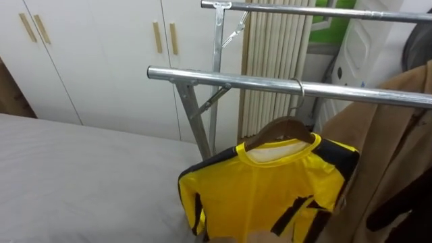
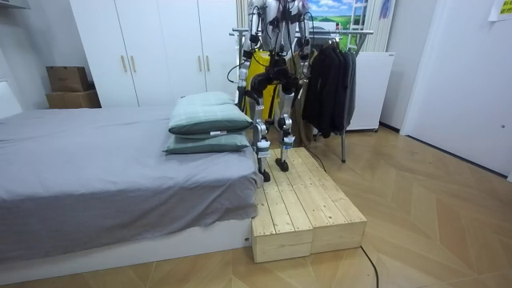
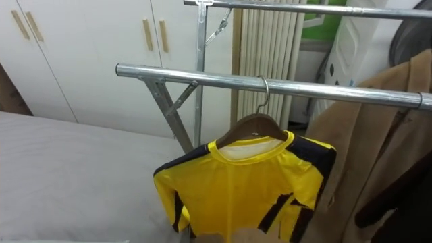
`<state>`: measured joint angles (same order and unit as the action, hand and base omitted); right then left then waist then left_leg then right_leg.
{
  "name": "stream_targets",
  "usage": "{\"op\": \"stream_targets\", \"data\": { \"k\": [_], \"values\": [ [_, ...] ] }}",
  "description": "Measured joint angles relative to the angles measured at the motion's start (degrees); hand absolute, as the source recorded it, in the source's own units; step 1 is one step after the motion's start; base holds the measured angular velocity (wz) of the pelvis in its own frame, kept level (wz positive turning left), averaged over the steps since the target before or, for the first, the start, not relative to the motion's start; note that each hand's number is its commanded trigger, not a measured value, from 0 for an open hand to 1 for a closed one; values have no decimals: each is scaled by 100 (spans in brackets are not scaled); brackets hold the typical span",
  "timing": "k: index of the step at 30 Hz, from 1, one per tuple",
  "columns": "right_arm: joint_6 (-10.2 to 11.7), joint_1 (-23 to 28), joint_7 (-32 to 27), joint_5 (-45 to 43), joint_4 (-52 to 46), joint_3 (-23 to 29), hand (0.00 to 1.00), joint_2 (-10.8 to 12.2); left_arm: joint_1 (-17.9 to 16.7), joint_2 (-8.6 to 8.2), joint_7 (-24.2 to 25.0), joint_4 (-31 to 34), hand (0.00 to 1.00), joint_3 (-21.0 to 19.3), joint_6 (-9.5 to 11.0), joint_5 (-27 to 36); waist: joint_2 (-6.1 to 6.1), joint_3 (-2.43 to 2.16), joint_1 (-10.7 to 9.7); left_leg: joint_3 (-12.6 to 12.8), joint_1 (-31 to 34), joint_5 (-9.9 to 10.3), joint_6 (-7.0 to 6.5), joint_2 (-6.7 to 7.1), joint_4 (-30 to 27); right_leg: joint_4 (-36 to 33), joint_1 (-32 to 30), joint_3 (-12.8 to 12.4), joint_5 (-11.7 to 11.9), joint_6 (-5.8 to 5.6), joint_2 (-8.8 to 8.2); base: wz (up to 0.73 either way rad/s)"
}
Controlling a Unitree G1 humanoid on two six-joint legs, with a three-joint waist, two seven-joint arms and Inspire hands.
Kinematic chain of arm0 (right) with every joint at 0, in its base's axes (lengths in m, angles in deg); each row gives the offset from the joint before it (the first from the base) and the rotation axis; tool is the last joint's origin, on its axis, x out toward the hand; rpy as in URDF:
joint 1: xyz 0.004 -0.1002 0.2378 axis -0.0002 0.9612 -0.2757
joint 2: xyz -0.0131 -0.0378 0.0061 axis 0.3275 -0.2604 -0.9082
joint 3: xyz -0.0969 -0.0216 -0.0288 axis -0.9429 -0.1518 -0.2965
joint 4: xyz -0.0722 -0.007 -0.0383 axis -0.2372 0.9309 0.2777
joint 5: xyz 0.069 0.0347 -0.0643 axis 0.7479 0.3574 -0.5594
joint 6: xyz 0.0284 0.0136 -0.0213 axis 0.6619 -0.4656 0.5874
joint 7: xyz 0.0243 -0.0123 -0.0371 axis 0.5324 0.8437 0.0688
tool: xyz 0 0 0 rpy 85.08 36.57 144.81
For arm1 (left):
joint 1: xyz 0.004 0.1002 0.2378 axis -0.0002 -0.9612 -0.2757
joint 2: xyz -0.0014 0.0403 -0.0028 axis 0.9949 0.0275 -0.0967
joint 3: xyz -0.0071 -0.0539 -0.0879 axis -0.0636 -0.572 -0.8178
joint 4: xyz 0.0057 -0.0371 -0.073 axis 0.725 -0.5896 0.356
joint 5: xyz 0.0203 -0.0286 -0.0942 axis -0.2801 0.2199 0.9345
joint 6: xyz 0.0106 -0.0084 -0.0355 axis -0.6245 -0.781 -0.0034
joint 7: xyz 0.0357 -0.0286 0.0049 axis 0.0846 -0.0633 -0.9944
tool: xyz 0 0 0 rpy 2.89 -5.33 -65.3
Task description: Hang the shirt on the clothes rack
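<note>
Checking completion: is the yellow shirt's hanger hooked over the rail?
Yes, the wooden hanger carrying the yellow shirt hooks over the metal rail.

You'll see silver-grey leg shells with black joints, dark feet, and a pale upper body trimmed black.

no text, number or label can be read in any view; the yellow shirt (image 1: 270, 192) shows only plain yellow cloth with black panels on the part in view; a small yellow sheet (image 2: 501, 10) high on the wall at the room view's right is too small to make out; the cardboard boxes (image 2: 70, 80) beside the bed carry no marks that can be told
</note>
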<state>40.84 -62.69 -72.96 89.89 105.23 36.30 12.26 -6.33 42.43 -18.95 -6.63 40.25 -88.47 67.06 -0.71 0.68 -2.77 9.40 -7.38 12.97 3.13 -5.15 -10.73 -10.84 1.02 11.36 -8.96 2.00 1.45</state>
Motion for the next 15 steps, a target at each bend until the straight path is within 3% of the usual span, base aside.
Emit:
{"op": "stream_targets", "data": {
  "k": [3,9,15],
  "values": [
    [2,-2,81,-10,-3,-1,0,0,73,-1,11,7,0,1,181,63,18,-18,-5,-1,-14,17,26,-21,41,-6,4,-26,-5,8,33,-6],
    [-2,-7,125,-9,-1,-26,0,0,121,-6,10,21,0,180,291,334,28,-64,12,35,-41,19,29,-36,-4,2,17,-115,8,28,60,-8],
    [-1,-26,126,-139,0,-20,0,-2,125,-2,7,18,0,223,294,453,3,-52,9,111,-91,18,29,-39,-14,-3,14,-161,5,32,67,-6]
  ]
}}
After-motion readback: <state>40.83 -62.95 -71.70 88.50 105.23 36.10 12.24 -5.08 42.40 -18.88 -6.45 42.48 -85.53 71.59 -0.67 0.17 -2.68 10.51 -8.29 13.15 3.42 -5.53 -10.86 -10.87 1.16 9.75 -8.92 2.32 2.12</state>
